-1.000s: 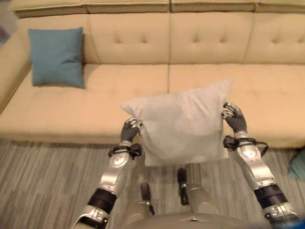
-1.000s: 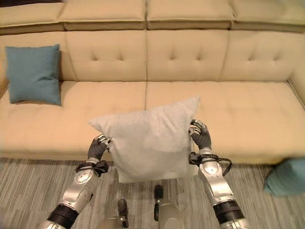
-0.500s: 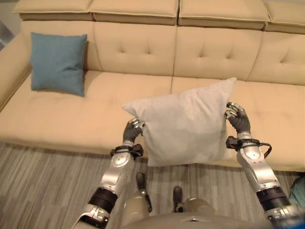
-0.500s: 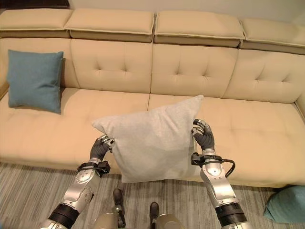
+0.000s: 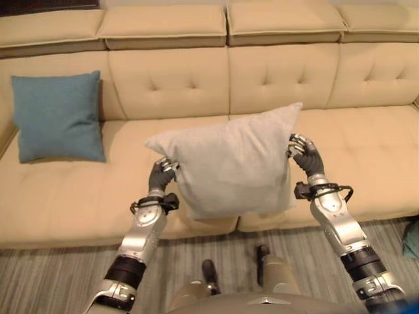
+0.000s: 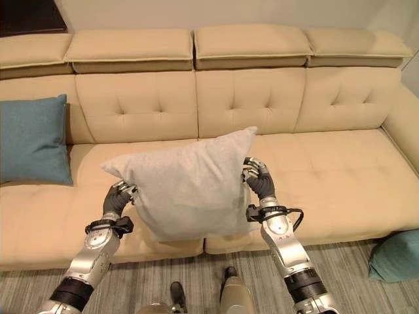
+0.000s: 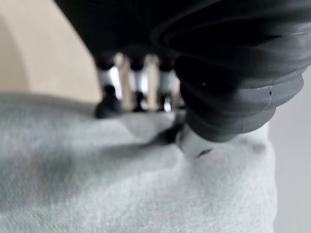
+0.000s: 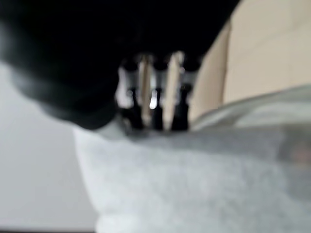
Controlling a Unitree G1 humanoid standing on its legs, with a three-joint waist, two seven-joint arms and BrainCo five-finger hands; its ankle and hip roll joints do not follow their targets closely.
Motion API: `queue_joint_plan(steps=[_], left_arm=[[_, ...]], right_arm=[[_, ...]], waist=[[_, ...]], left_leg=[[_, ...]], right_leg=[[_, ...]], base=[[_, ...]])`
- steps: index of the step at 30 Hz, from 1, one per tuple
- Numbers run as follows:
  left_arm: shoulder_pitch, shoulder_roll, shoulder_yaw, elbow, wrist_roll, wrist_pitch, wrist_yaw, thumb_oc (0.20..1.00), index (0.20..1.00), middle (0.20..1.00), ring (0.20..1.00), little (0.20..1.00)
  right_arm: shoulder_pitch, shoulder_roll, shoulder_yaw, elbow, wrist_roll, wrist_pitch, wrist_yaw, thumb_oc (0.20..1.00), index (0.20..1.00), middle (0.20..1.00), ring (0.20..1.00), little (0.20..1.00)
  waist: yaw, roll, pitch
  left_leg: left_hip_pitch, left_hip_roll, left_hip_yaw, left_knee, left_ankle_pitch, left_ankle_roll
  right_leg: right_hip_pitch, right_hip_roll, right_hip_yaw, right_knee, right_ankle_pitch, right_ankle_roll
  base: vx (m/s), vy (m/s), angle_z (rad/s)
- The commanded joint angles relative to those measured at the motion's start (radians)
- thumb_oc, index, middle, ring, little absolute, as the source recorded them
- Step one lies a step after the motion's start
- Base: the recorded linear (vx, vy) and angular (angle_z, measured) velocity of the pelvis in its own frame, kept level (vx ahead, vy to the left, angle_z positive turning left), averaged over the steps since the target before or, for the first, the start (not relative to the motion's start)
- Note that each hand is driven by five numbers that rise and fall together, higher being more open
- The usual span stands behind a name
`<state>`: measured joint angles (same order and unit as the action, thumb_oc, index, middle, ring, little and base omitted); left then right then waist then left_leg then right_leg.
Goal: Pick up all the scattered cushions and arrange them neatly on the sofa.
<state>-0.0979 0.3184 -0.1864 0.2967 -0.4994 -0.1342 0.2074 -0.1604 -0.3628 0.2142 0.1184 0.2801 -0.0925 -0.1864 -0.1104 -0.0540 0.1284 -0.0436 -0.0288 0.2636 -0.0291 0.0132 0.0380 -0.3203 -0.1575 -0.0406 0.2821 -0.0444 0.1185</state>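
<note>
Both-handed: left robot hand point(image 5: 162, 174), right robot hand point(image 5: 305, 157) grip grey cushion point(image 5: 228, 160); cushion hides sofa point(image 5: 78, 196) seat.

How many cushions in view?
3: grey cushion held between left hand and right hand; blue cushion at the sofa's left end; teal cushion on the floor, right, partly cropped.

A teal cushion point(image 6: 395, 256) on the floor is cut off at the edge.
</note>
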Motion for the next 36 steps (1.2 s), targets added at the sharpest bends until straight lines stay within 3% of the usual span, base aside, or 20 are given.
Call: queue_joint_plan(steps=[1,3,5,6,8,11,12,15,16,22,27,30,32,36], left_arm=[[-0.079,-0.051,-0.088,-0.117,0.009,-0.082,-0.070,0.200,0.200,0.200,0.200,0.200],[-0.071,-0.056,-0.100,-0.117,0.005,-0.080,-0.082,0.200,0.200,0.200,0.200,0.200],[-0.074,-0.062,-0.110,-0.106,0.003,-0.076,-0.089,0.200,0.200,0.200,0.200,0.200],[-0.076,-0.063,-0.118,-0.113,-0.001,-0.071,-0.100,0.200,0.200,0.200,0.200,0.200],[-0.076,-0.068,-0.118,-0.109,0.000,-0.065,-0.093,0.200,0.200,0.200,0.200,0.200],[-0.076,-0.075,-0.119,-0.096,0.003,-0.053,-0.097,0.200,0.200,0.200,0.200,0.200],[-0.085,-0.074,-0.128,-0.093,0.014,-0.053,-0.098,0.200,0.200,0.200,0.200,0.200],[-0.090,-0.073,-0.129,-0.083,0.025,-0.054,-0.087,0.200,0.200,0.200,0.200,0.200],[-0.086,-0.076,-0.133,-0.094,0.026,-0.054,-0.108,0.200,0.200,0.200,0.200,0.200],[-0.085,-0.039,-0.108,-0.123,0.031,-0.067,-0.096,0.200,0.200,0.200,0.200,0.200],[-0.093,-0.017,-0.076,-0.119,0.028,-0.081,-0.075,0.200,0.200,0.200,0.200,0.200],[-0.107,-0.017,-0.073,-0.119,0.027,-0.086,-0.071,0.200,0.200,0.200,0.200,0.200],[-0.117,-0.029,-0.075,-0.114,0.035,-0.091,-0.077,0.200,0.200,0.200,0.200,0.200],[-0.124,-0.028,-0.077,-0.127,0.044,-0.095,-0.072,0.200,0.200,0.200,0.200,0.200]], right_arm=[[-0.083,0.029,0.006,-0.082,-0.015,-0.091,0.043,0.200,0.200,0.200,0.200,0.200],[-0.064,0.017,-0.003,-0.086,-0.013,-0.092,0.048,0.200,0.200,0.200,0.200,0.200],[-0.028,0.004,-0.019,-0.091,-0.014,-0.094,0.050,0.200,0.200,0.200,0.200,0.200],[-0.021,-0.008,-0.022,-0.094,-0.010,-0.095,0.046,0.200,0.200,0.200,0.200,0.200],[-0.009,-0.018,-0.029,-0.097,-0.001,-0.095,0.039,0.200,0.200,0.200,0.200,0.200],[0.009,-0.023,-0.045,-0.100,-0.001,-0.093,0.039,0.200,0.200,0.200,0.200,0.200],[0.006,-0.021,-0.049,-0.096,-0.005,-0.092,0.033,0.200,0.200,0.200,0.200,0.200],[0.008,-0.019,-0.056,-0.082,-0.014,-0.089,0.022,0.200,0.200,0.200,0.200,0.200],[0.008,-0.012,-0.063,-0.094,-0.022,-0.086,0.033,0.200,0.200,0.200,0.200,0.200],[-0.041,0.028,-0.031,-0.096,-0.043,-0.082,0.041,0.200,0.200,0.200,0.200,0.200],[-0.078,0.050,-0.011,-0.083,-0.035,-0.079,0.046,0.200,0.200,0.200,0.200,0.200],[-0.091,0.048,-0.013,-0.081,-0.028,-0.080,0.044,0.200,0.200,0.200,0.200,0.200],[-0.082,0.043,-0.026,-0.079,-0.025,-0.083,0.040,0.200,0.200,0.200,0.200,0.200],[-0.092,0.034,-0.022,-0.084,-0.033,-0.087,0.036,0.200,0.200,0.200,0.200,0.200]], waist=[[-0.009,0.000,-0.039],[-0.016,0.004,-0.047],[-0.026,-0.001,-0.045],[-0.021,-0.009,-0.030],[-0.011,-0.029,-0.019],[-0.001,-0.028,-0.026],[0.018,-0.008,-0.026],[0.023,0.000,-0.025],[0.014,0.022,-0.037],[0.025,0.008,-0.033],[0.031,-0.007,-0.014],[0.019,-0.006,-0.008],[0.015,-0.022,-0.004],[0.013,-0.017,-0.025]], left_leg=[[0.066,0.046,-0.040,0.136,-0.165,-0.067],[0.061,0.065,-0.051,0.179,-0.163,-0.092],[0.009,0.124,-0.052,0.345,-0.092,-0.132],[-0.060,0.142,-0.067,0.472,-0.055,-0.139],[-0.131,0.141,-0.080,0.556,-0.048,-0.130],[-0.148,0.144,-0.081,0.406,-0.099,-0.111],[-0.178,0.127,-0.122,0.230,-0.033,-0.134],[-0.185,0.126,-0.133,0.149,0.017,-0.148],[-0.148,0.132,-0.128,0.070,0.011,-0.140],[-0.101,0.100,-0.048,0.104,-0.038,-0.096],[-0.069,0.099,0.008,0.103,-0.066,-0.078],[-0.062,0.095,0.012,0.102,-0.073,-0.077],[-0.048,0.064,0.000,0.123,-0.100,-0.075],[-0.042,0.066,-0.014,0.113,-0.103,-0.077]], right_leg=[[0.125,0.034,-0.044,-0.183,0.052,0.029],[0.143,0.036,-0.056,-0.183,0.041,0.014],[0.173,0.042,-0.072,-0.186,0.020,-0.017],[0.193,0.049,-0.078,-0.191,0.012,-0.042],[0.223,0.051,-0.079,-0.207,-0.001,-0.059],[0.261,0.043,-0.084,-0.230,-0.023,-0.039],[0.286,0.049,-0.081,-0.253,-0.028,-0.023],[0.304,0.047,-0.086,-0.267,-0.033,-0.018],[0.299,0.046,-0.084,-0.258,-0.040,0.000],[0.248,-0.019,-0.022,-0.190,-0.007,0.040],[0.140,-0.022,-0.016,-0.198,0.069,0.056],[0.095,-0.012,-0.038,-0.233,0.086,0.058],[0.124,-0.021,-0.038,-0.285,0.104,0.064],[0.137,-0.022,-0.050,-0.292,0.113,0.062]], base=[[0.25,-0.133,0.10],[0.24,-0.162,0.15],[0.18,-0.213,0.51],[0.11,-0.192,0.72],[0.13,-0.131,0.38],[0.20,0.078,0.07],[0.18,0.149,-0.01],[0.14,0.156,-0.08],[0.11,0.138,-0.37],[0.12,0.238,-0.62],[0.02,0.064,-0.63],[0.05,0.031,-0.31],[0.15,0.000,0.05],[0.11,-0.064,0.21]])
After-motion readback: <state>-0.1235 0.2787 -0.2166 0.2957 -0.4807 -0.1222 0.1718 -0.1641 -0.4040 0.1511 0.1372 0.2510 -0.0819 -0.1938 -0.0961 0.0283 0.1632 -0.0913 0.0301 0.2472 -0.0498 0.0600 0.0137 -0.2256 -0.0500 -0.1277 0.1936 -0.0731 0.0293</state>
